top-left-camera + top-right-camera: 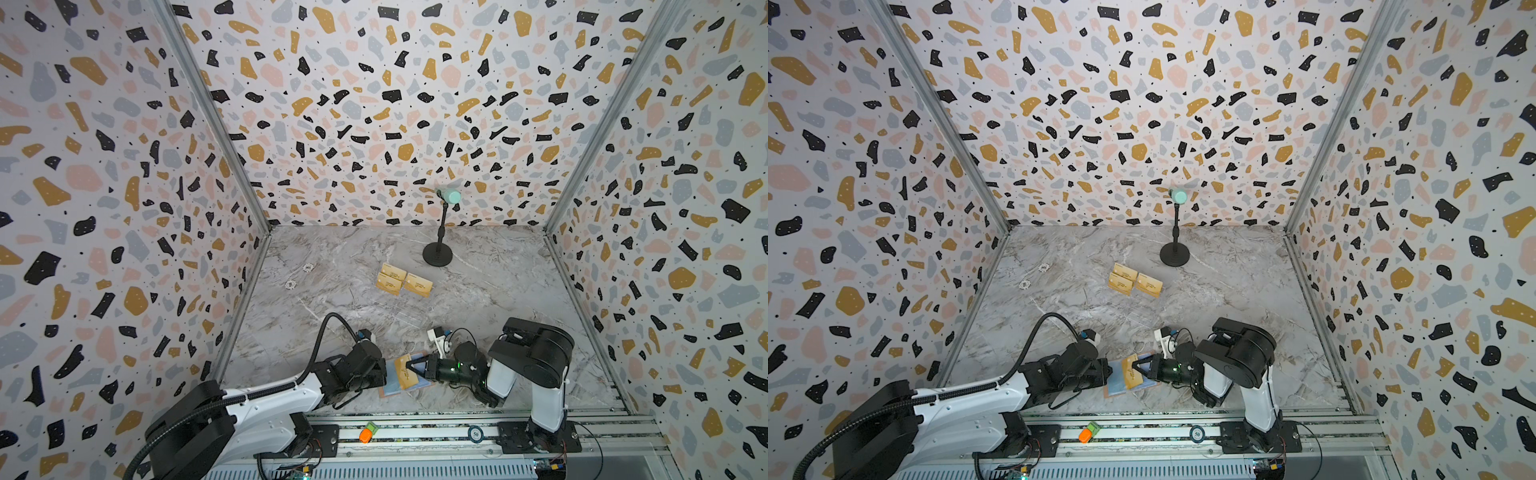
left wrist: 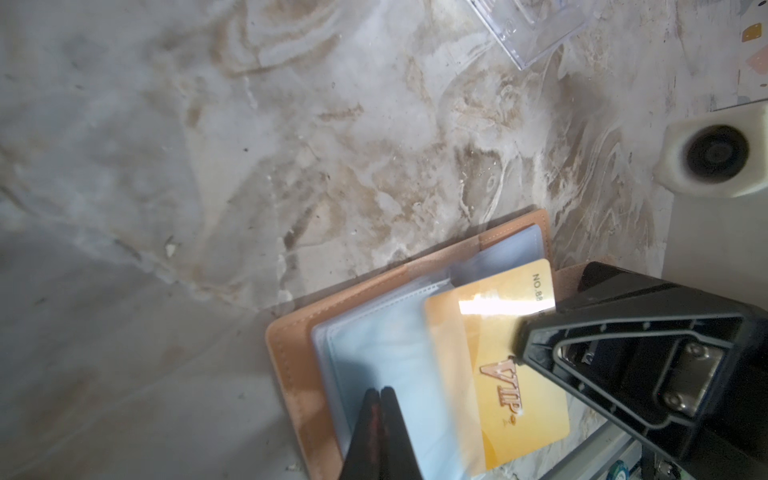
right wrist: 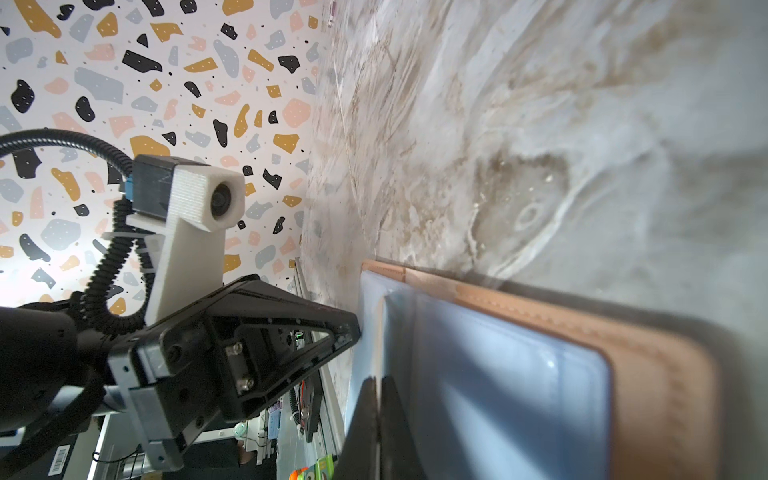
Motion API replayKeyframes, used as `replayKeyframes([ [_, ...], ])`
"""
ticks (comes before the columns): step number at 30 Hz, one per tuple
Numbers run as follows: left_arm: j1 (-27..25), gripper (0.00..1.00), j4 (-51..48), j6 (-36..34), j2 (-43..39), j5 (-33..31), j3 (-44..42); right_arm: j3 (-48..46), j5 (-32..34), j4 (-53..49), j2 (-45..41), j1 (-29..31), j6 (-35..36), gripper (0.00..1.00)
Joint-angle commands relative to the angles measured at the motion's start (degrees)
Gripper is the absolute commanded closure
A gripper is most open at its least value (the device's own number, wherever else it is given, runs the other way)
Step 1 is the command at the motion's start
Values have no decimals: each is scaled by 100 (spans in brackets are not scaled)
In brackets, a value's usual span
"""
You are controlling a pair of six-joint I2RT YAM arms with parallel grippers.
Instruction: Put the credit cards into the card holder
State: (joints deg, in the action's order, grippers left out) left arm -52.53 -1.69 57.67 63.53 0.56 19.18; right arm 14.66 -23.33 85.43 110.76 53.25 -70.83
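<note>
Open pink card holder, gold card over it (three cards apart).

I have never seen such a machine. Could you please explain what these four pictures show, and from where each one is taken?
This robot has a left arm and a right arm at a marble table. Two pictures look down from above, nearly alike; two come from cameras on the arms' wrists. An open pink card holder with clear sleeves lies between the arms. The right fingers are closed on a gold card marked VIP, over the sleeves. The left fingers are closed at a sleeve's edge; whether they pinch it, I cannot tell. Three more gold cards lie farther back, near a black stand.
</note>
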Motion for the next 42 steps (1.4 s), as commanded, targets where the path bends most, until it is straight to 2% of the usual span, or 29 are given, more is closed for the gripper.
replayKeyframes([
  [1,-21,100,-143,-80,11,-47,78,147,-216,-68,33,25,75,100],
  [7,-20,100,-130,-59,13,-48,95,204,-178,-413,-42,21,91,99],
  [13,-20,100,-145,-10,-59,-56,105,179,148,-1319,-552,19,375,87],
  [16,-22,100,-168,15,-129,-91,110,259,320,-2074,-979,36,620,83],
  [22,-19,98,-275,32,-249,-167,147,713,826,-4084,-1818,205,1420,67],
  [24,-20,95,-360,53,-328,-211,145,867,1012,-4658,-2041,277,1599,62],
  [29,-20,86,-521,152,-623,-318,48,1069,1134,-5583,-2387,370,1809,57],
  [33,-18,72,-455,245,-750,-247,-68,1269,1150,-6187,-2547,427,2022,54],
  [42,-15,68,-440,227,-779,-241,-59,1437,952,-6609,-2646,471,2066,53],
])
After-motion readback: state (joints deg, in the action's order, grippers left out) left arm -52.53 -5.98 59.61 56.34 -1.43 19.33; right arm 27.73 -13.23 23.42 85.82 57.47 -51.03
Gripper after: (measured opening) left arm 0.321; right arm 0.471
